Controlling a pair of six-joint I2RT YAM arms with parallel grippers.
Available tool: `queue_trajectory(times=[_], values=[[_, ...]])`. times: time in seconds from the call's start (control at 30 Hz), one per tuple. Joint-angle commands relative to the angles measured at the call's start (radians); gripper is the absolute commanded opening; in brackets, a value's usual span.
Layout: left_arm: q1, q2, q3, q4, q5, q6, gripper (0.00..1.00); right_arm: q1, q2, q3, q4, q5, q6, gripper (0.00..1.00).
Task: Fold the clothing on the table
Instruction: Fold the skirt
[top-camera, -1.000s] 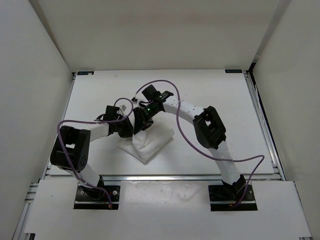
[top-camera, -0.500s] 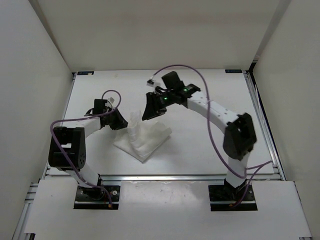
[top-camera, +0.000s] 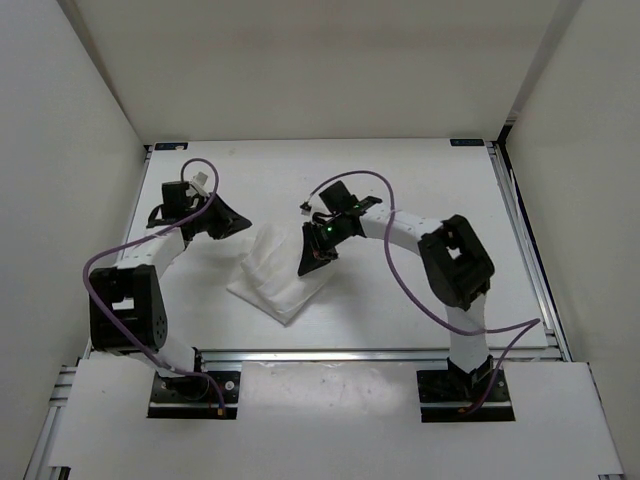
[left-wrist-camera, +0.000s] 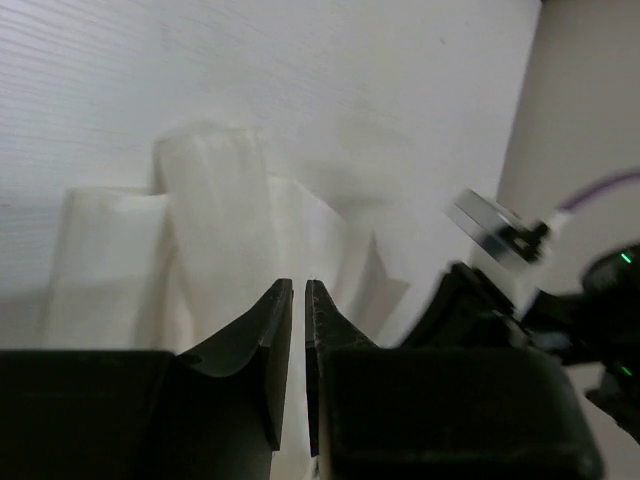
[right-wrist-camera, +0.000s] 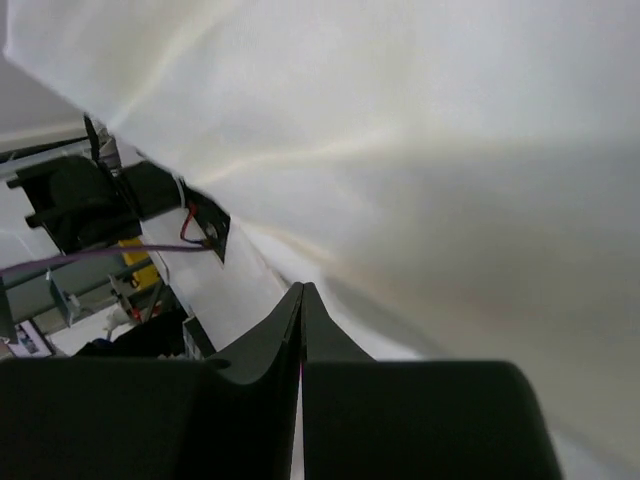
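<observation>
From above, the clothing (top-camera: 283, 280) lies at the table's (top-camera: 420, 180) 7 o'clock with the right gripper (top-camera: 312, 262) on its 2 o'clock edge; the left wrist view shows the left gripper (left-wrist-camera: 298, 285) barely parted and empty; the right wrist view shows jaws fully closed with no fabric visibly caught, so a pull may slip off.

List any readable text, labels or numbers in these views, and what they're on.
None legible.
White wrinkled fabric clothing and flat white table: no print.
Yellow patch at the left of the right wrist view: too blurred to read.
</observation>
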Motion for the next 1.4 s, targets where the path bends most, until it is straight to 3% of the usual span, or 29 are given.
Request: queue_trajectory(times=[0.0,0.27,0.4,0.67,1.03,1.2,1.33,1.37], values=[[-0.062,-0.05,0.031,0.08,0.166,-0.089,0.2,0.018,0.089,0.144,0.071,-0.059,0.019,0.01],[-0.214,-0.102,-0.118,0.24,0.243,-0.212,0.19,0.059,0.376,0.383,-0.03,-0.124,-0.018,0.0],[-0.216,-0.131,-0.171,0.128,0.163,-0.136,0.17,0.044,0.363,0.379,-0.015,-0.101,-0.02,0.0],[-0.182,-0.145,-0.227,-0.134,-0.24,0.096,0.03,-0.049,0.115,0.193,0.04,-0.07,-0.021,0.0],[-0.199,-0.179,-0.379,-0.132,-0.441,0.116,0.0,-0.212,-0.34,-0.093,0.048,-0.019,-0.015,0.05],[-0.093,-0.192,-0.453,0.019,-0.294,0.078,0.0,-0.286,-0.487,-0.196,0.029,-0.021,-0.013,0.07],[-0.032,-0.208,-0.312,0.033,-0.141,0.047,0.02,-0.336,-0.584,-0.253,-0.015,-0.007,-0.047,0.26],[-0.032,-0.209,-0.239,0.02,-0.076,0.045,0.07,-0.361,-0.62,-0.262,-0.015,-0.005,-0.049,0.3]])
